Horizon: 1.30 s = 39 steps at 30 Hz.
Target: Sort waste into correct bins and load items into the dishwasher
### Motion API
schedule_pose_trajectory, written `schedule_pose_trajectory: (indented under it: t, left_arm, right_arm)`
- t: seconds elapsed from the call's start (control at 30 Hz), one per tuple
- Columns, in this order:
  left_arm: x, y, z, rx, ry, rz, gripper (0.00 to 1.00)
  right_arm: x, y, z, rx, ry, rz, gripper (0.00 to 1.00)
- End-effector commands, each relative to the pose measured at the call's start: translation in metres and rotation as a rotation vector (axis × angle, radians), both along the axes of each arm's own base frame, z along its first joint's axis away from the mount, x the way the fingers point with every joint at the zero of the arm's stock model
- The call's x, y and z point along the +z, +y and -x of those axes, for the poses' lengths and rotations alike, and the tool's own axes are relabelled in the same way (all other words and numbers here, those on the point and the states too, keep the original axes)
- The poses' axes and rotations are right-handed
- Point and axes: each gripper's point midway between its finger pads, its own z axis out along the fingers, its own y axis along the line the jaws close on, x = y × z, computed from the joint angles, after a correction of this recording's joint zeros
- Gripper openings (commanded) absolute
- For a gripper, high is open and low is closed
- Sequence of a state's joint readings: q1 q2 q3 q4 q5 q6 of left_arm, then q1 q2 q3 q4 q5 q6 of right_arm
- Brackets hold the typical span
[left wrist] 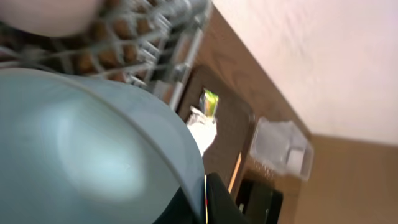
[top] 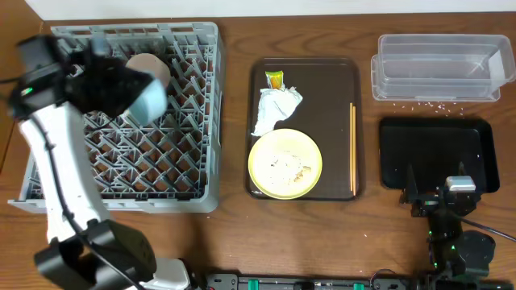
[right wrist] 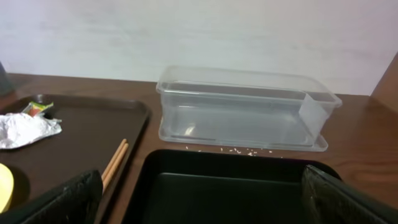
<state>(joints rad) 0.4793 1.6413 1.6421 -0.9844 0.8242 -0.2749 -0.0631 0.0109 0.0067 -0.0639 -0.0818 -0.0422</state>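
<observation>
My left gripper [top: 133, 91] is shut on the rim of a light blue bowl [top: 148, 101] held tilted over the grey dishwasher rack [top: 193, 161]. The bowl [left wrist: 93, 143] fills the left wrist view, with a dark finger [left wrist: 217, 205] on its rim. A pale bowl [top: 150, 68] sits in the rack's far part. On the brown tray lie the wrapper [top: 275, 79], the napkin [top: 276, 109], the yellow plate [top: 285, 163] with crumbs and the chopsticks [top: 352, 149]. My right gripper [top: 447, 192] is open at the black tray's [top: 439, 149] near edge, holding nothing.
The clear tub [top: 439, 68] stands behind the black tray [right wrist: 236, 186], with rice crumbs [right wrist: 230, 149] scattered on the table between them. The brown serving tray [top: 339, 80] lies between the rack and the bins. The wall runs close behind the tub [right wrist: 242, 112].
</observation>
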Motion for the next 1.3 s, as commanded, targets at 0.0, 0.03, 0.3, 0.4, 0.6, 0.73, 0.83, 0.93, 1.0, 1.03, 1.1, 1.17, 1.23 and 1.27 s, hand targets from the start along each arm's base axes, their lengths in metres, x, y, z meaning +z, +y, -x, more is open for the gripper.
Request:
schedule_pose_trajectory:
  t: [0.0,0.03,0.3,0.4,0.6,0.73,0.83,0.93,1.0,1.03,1.1,1.17,1.23,1.27]
  left_arm:
    - [0.0,0.026,0.01,0.032,-0.027,0.054,0.07]
    - [-0.001,0.031,0.012,0.037,-0.036,0.075,0.07]
    - [-0.012,0.05,0.024,0.021,-0.166,0.223,0.07]
    - [-0.018,0.061,0.014,0.008,-0.247,0.17,0.08]
    - [-0.018,0.091,0.013,0.053,-0.309,0.125,0.07]
    - [-0.03,0.113,0.017,0.103,-0.296,0.136,0.08]
    - [-0.045,0.125,0.019,0.134,-0.263,0.178,0.07]
    - [-0.059,0.129,0.02,0.152,-0.23,0.212,0.08]
    - [-0.062,0.127,0.02,0.134,-0.234,0.211,0.08]
    - [-0.06,0.124,0.019,0.112,-0.25,0.203,0.08]
    - [-0.051,0.111,0.017,0.044,-0.31,0.206,0.09]
    - [-0.045,0.098,0.015,-0.008,-0.345,0.209,0.15]
    - [-0.042,0.086,0.013,-0.051,-0.357,0.186,0.22]
    - [-0.04,0.078,0.011,-0.077,-0.364,0.169,0.26]
  right_arm:
    - [0.0,-0.001,0.0,-0.003,-0.001,0.015,0.99]
    - [0.0,-0.001,0.0,-0.003,-0.001,0.015,0.99]
    - [0.0,-0.001,0.0,-0.003,-0.001,0.015,0.99]
    - [0.0,-0.001,0.0,-0.003,-0.001,0.015,0.99]
    - [0.0,-0.001,0.0,-0.003,-0.001,0.015,0.99]
    - [0.0,-0.001,0.0,-0.003,-0.001,0.015,0.99]
    - [0.0,-0.001,0.0,-0.003,-0.001,0.015,0.99]
    - [0.0,-0.001,0.0,-0.003,-0.001,0.015,0.99]
    - [0.0,-0.001,0.0,-0.003,-0.001,0.015,0.99]
    - [0.0,-0.001,0.0,-0.003,-0.001,0.015,0.99]
    - [0.0,-0.001,0.0,-0.003,-0.001,0.015,0.99]
    - [0.0,-0.001,0.0,-0.003,-0.001,0.015,0.99]
    - [0.0,-0.001,0.0,-0.003,-0.001,0.015,0.99]
    - [0.0,-0.001,0.0,-0.003,-0.001,0.015,0.99]
